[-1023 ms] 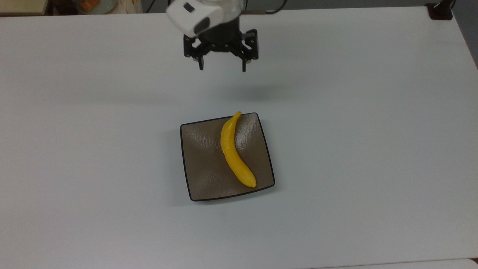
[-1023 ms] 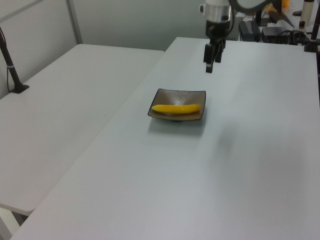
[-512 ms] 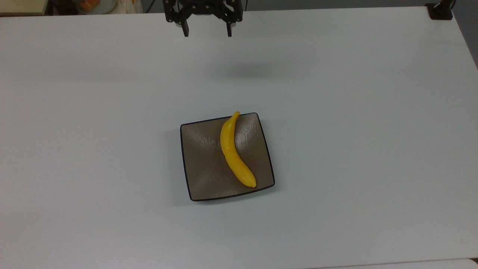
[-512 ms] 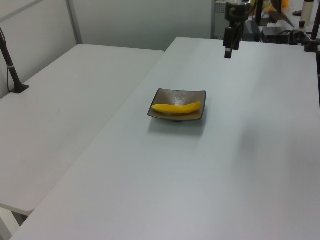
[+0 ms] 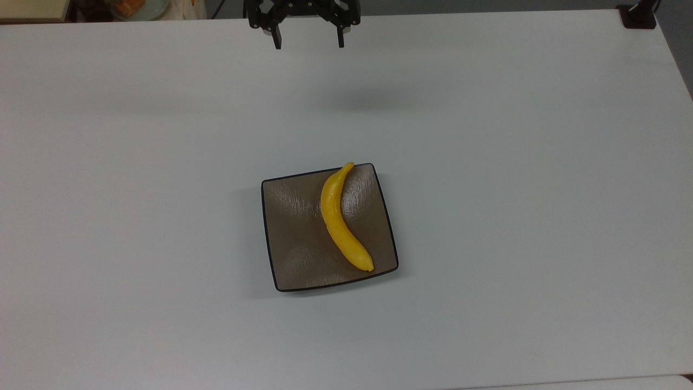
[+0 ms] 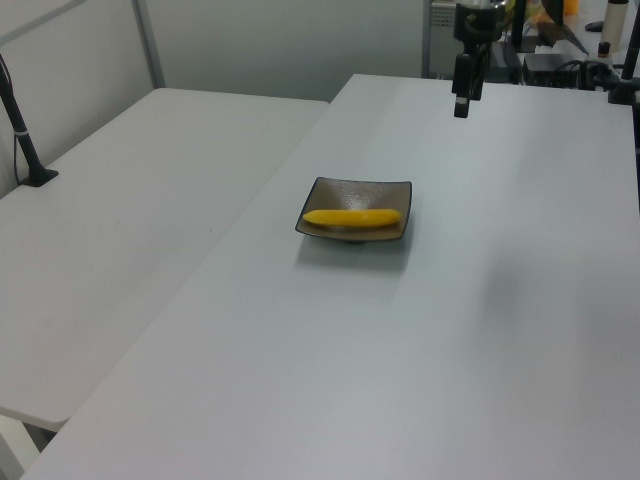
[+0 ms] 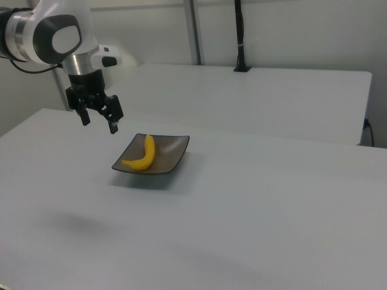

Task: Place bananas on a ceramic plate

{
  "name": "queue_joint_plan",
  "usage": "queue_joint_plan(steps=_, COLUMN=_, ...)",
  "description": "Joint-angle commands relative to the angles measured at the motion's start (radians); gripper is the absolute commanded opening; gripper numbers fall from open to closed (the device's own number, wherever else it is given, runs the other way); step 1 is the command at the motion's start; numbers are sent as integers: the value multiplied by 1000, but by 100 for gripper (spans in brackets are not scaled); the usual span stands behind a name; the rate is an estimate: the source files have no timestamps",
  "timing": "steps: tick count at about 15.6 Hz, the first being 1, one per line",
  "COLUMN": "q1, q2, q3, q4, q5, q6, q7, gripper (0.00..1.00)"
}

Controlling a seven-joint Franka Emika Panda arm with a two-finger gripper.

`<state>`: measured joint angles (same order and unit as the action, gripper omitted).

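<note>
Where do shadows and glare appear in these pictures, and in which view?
Top view: a soft grey shadow lies on the table below the tool, and the ceramic plate shows a pale sheen beside the banana. Left view: the plate casts a faint shadow toward the camera. Right view: a diffuse dark patch at lower left.

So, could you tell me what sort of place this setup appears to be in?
Most likely a robotics lab or test workspace. A robot arm's gripper hangs open over a plain white table that holds just a ceramic plate with a banana on it, and a black post is clamped to a neighbouring table.
</note>
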<state>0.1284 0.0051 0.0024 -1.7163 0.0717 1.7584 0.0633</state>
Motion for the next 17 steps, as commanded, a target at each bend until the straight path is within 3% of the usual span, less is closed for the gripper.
queue_joint_plan(steps=1, q1=-26, q2=-16, q3=21, q4=-34, q5=-27, q6=-5, q7=-26, gripper=100)
queue_joint_plan(steps=17, q1=-41, q2=-8, q3=38, q4=-32, q5=-73, q6=-4, q7=-33, gripper=100)
